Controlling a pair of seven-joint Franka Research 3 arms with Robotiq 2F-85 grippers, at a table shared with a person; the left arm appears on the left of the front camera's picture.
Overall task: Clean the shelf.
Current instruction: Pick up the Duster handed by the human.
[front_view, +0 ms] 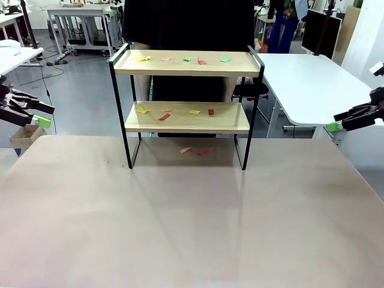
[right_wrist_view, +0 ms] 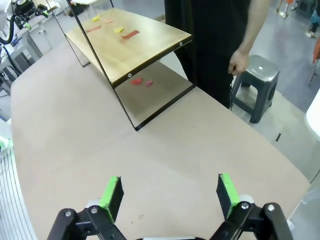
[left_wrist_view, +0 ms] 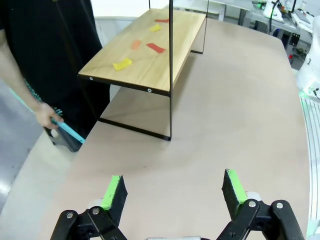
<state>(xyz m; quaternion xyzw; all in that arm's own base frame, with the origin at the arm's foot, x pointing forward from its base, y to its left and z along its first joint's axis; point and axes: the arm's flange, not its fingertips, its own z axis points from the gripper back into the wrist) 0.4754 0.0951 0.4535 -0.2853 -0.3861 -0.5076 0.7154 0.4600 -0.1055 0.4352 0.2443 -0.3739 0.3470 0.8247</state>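
The shelf (front_view: 187,71) stands at the table's far middle, a black frame with two light wooden boards. Small coloured paper scraps (front_view: 195,112) lie on both boards, and a few more scraps (front_view: 186,150) lie on the table under it. My left gripper (front_view: 47,115) hangs open beyond the table's left edge, far from the shelf. At the right edge my right gripper (front_view: 336,120) is open too. In the left wrist view the open gripper (left_wrist_view: 172,192) faces the shelf (left_wrist_view: 145,65) across bare tabletop; the right wrist view shows the same for its gripper (right_wrist_view: 170,192) and the shelf (right_wrist_view: 145,50).
A person in black stands right behind the shelf. One hand (left_wrist_view: 45,116) holds a teal-handled tool (left_wrist_view: 67,131) at the table's edge; the other hand (right_wrist_view: 239,61) hangs free above a grey stool (right_wrist_view: 257,82). A white desk (front_view: 312,84) stands at the right.
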